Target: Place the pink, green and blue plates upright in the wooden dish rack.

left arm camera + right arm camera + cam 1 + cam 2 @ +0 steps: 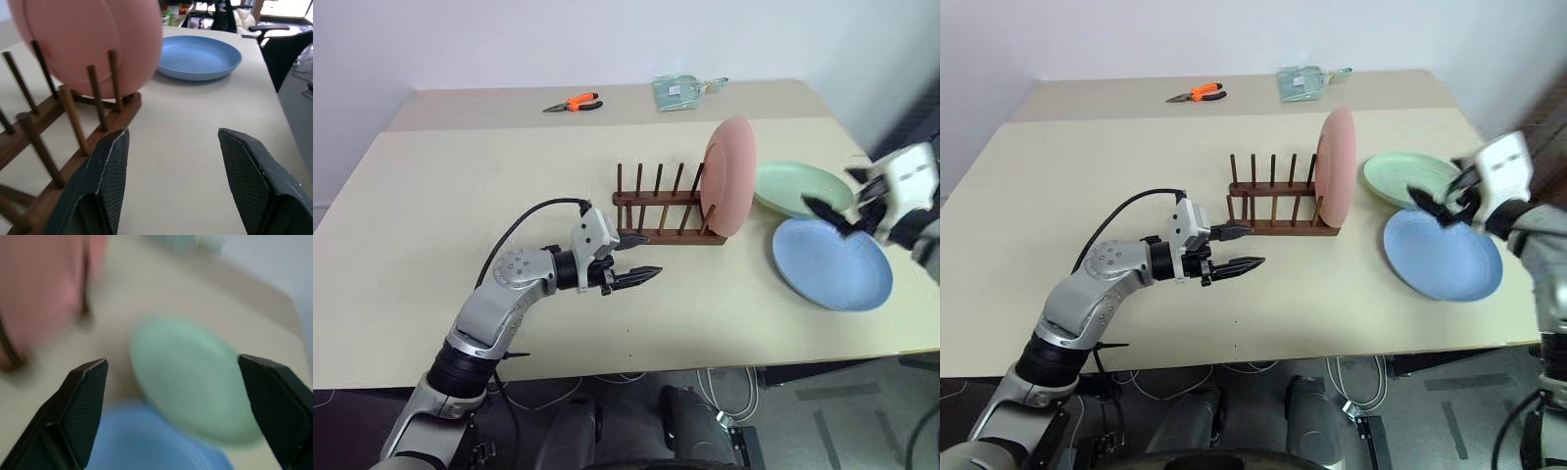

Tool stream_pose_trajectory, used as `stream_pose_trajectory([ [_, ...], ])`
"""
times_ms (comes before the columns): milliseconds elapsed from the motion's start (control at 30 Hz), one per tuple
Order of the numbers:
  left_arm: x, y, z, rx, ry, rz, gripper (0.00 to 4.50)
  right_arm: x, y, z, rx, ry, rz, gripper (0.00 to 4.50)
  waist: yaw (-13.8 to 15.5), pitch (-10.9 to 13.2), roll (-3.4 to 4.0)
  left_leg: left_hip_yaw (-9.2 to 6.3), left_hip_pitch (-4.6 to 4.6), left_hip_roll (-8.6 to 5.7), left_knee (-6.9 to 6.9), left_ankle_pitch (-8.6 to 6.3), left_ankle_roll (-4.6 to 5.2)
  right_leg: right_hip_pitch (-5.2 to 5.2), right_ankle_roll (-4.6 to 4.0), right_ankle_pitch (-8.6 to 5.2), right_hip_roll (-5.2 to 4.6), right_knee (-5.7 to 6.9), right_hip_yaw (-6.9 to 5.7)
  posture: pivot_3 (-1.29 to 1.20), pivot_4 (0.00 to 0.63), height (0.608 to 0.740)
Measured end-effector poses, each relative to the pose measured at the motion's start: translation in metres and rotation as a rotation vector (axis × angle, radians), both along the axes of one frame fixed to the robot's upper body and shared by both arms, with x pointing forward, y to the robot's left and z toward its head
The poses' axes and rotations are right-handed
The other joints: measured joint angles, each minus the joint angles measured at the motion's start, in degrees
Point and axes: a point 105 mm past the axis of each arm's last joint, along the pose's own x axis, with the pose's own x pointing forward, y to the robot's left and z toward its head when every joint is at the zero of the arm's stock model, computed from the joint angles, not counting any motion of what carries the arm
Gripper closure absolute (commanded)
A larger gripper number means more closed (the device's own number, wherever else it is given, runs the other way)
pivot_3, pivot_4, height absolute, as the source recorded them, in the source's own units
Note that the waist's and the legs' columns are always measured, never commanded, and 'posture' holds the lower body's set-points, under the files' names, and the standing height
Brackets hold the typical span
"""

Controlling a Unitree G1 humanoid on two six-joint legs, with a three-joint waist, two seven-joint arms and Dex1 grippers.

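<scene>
The pink plate stands upright at the right end of the wooden dish rack. To its right the green plate lies flat on the table, and the blue plate lies flat just in front of it. My left gripper hovers open and empty just in front of the rack's left end, pointing right. In the left wrist view the rack's pegs and the pink plate lie beyond the left gripper's fingers. My right gripper is open and empty above where the green and blue plates meet; the green plate lies ahead of it.
Orange-handled pliers and a clear green packet lie at the table's far side. The blue plate sits close to the table's right front edge. The bare tabletop stretches left of the rack.
</scene>
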Motion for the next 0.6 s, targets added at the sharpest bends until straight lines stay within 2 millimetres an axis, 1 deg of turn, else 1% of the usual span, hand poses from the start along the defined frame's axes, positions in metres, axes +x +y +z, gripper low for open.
stream_pose_trajectory([
  [33,0.0,-0.001,-0.001,0.002,0.0,-0.001,1.54,0.002,-0.005,-0.012,-0.096,0.03,0.009,0.07,0.0,0.02,0.03,0.01,-0.01,0.0,0.0,0.0,0.0,-0.01,0.0,0.0,0.0,0.0,0.01,0.0,0.15,0.74],
  [100,0.0,0.0,-0.002,0.009,-0.001,0.004,1.54,0.006,-0.011,-0.028,-0.229,0.063,0.032,0.07,0.03,0.04,0.08,0.01,-0.03,0.0,0.01,0.0,0.0,-0.02,-0.01,0.02,0.0,0.0,0.03,0.0,0.15,0.74],
  [167,0.0,0.0,-0.002,0.011,-0.002,0.007,1.54,0.014,-0.017,-0.031,-0.344,0.056,0.05,0.07,-0.05,0.05,0.11,0.03,-0.02,-0.01,0.0,0.0,0.0,-0.03,-0.01,0.02,0.0,0.0,0.07,0.0,0.15,0.74],
  [200,0.0,0.001,-0.003,0.012,-0.001,0.008,1.54,0.018,-0.02,-0.03,-0.395,0.046,0.055,0.31,-0.11,0.05,0.11,0.04,-0.01,0.0,0.0,0.0,0.0,-0.02,-0.01,0.02,0.0,0.0,0.07,0.0,0.15,0.74],
  [267,0.0,0.002,-0.004,0.016,0.0,0.012,1.54,0.027,-0.024,-0.026,-0.472,0.021,0.056,0.9,-0.12,0.05,0.11,0.04,0.02,0.0,-0.02,0.0,0.0,-0.01,-0.02,0.02,0.0,0.01,0.07,0.0,0.15,0.74],
  [333,-0.001,0.004,-0.006,0.024,0.002,0.021,1.54,0.033,-0.026,-0.027,-0.523,0.012,0.067,1.92,-0.08,0.05,0.11,0.04,0.01,0.0,-0.02,0.0,0.0,-0.01,-0.02,0.02,0.0,0.0,0.08,0.0,0.15,0.74],
  [433,-0.002,0.004,-0.008,0.029,0.006,0.026,1.54,0.033,-0.024,-0.035,-0.554,0.023,0.107,3.44,0.22,0.05,0.11,0.02,-0.03,-0.02,0.01,0.0,0.0,-0.01,-0.02,0.02,0.0,-0.02,0.09,0.0,0.15,0.74],
  [500,-0.002,0.004,-0.008,0.03,0.003,0.026,1.54,0.032,-0.021,-0.036,-0.562,0.02,0.129,4.46,0.26,0.05,0.11,0.02,-0.04,-0.03,0.02,0.0,0.0,0.0,-0.02,0.02,0.0,-0.02,0.12,0.0,0.15,0.74],
  [600,-0.003,0.004,-0.007,0.03,-0.003,0.024,1.54,0.031,-0.021,-0.035,-0.574,0.015,0.143,4.46,0.12,0.05,0.12,0.02,0.02,-0.02,0.0,0.0,0.0,0.02,-0.02,0.02,0.0,-0.01,0.13,0.0,0.15,0.74],
])
